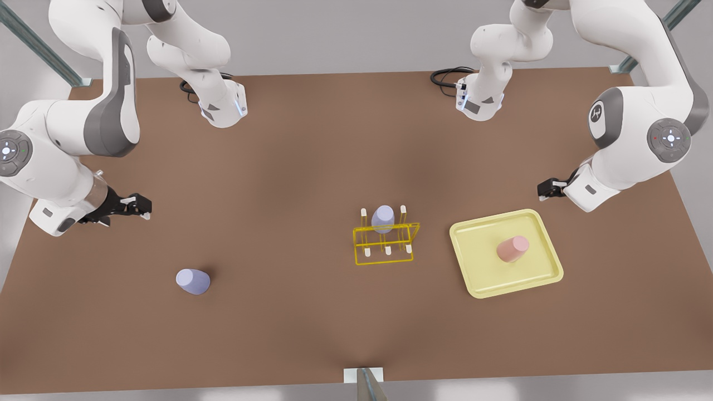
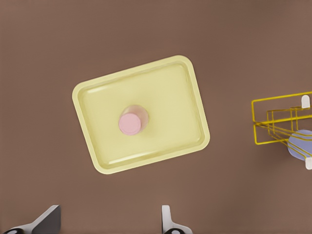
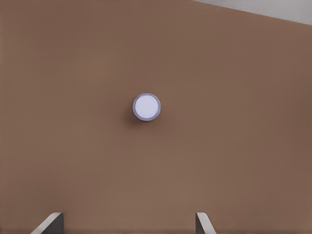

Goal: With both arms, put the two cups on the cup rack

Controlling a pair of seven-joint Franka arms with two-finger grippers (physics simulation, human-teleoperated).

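Observation:
A pale lavender cup [image 1: 193, 281] [image 3: 146, 107] stands alone on the brown table toward the front view's left. My right gripper [image 1: 142, 207] [image 3: 127, 223] hovers open well above and behind it. A pale pink cup [image 1: 512, 249] [image 2: 130, 123] stands in the middle of a flat yellow tray [image 1: 479, 278] [image 2: 170, 97]. Over the tray's far edge hangs my left gripper [image 1: 548, 189] [image 2: 108, 222], open and holding nothing. Between the two stands the yellow wire cup rack [image 1: 355, 248] [image 2: 254, 122], and another lavender cup [image 1: 382, 218] [image 2: 301, 145] sits on one of its back pegs.
Both arm bases [image 1: 223, 108] [image 1: 482, 103] stand at the table's far edge with black cables beside them. A small metal bracket [image 1: 365, 377] sits at the near edge. Open tabletop lies between each cup and the rack.

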